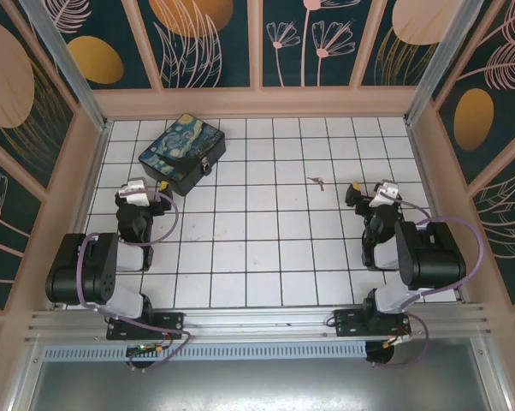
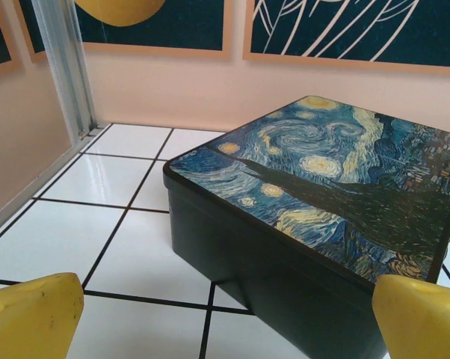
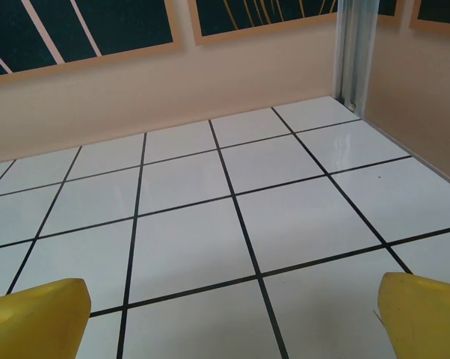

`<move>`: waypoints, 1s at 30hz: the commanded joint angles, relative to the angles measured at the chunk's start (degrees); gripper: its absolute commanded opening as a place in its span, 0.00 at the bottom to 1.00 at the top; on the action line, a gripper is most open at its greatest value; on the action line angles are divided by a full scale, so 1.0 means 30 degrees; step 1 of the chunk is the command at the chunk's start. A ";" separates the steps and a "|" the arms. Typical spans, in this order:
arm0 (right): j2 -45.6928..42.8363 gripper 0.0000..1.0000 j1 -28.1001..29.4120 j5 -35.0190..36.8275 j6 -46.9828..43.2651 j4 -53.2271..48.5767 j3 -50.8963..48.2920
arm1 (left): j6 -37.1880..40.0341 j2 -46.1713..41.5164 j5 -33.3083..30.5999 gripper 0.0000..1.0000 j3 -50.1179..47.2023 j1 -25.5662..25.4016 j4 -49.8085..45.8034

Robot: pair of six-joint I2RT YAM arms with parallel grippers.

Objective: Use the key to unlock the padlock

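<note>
The key (image 1: pixel 316 181), a tiny silvery-brown piece, lies on the white tiled floor right of centre. A small dark piece (image 1: pixel 208 166) on the front-right side of the painted box looks like the padlock; it is too small to be sure. My left gripper (image 1: pixel 146 181) (image 2: pixel 225 321) stands open just short of the box's near corner, nothing between its yellow fingertips (image 2: pixel 31 314). Over at the right, my right gripper (image 1: pixel 370 187) (image 3: pixel 232 321) is open over bare tiles, about two tiles right of the key.
The black box with the swirly blue-and-yellow lid (image 1: pixel 182 152) (image 2: pixel 322 187) sits at the back left. Pale walls ring the tiled floor (image 1: pixel 266 248), with metal posts in the back corners (image 2: pixel 64 67) (image 3: pixel 356 52).
</note>
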 commanded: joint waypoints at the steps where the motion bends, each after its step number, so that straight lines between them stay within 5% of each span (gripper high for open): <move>1: -0.0056 0.99 0.0062 -0.0110 -0.0263 0.0336 0.0290 | 0.0091 0.0038 0.0023 0.99 0.0226 -0.0002 0.0195; 22: -0.0092 0.99 0.0014 -0.0268 -0.0252 0.0279 0.0304 | -0.0065 -0.0030 -0.0187 0.98 0.0280 0.0004 0.0052; 26: -0.2043 0.99 0.0156 -0.0172 -0.0449 -0.2120 0.0817 | -0.1180 -0.2393 -0.3219 0.98 0.2533 -0.0001 -0.5989; 30: -0.5320 0.95 0.0289 0.0140 -0.0011 -0.7102 0.2012 | -0.6112 -0.4072 -0.6941 0.93 0.7909 -0.0849 -1.7984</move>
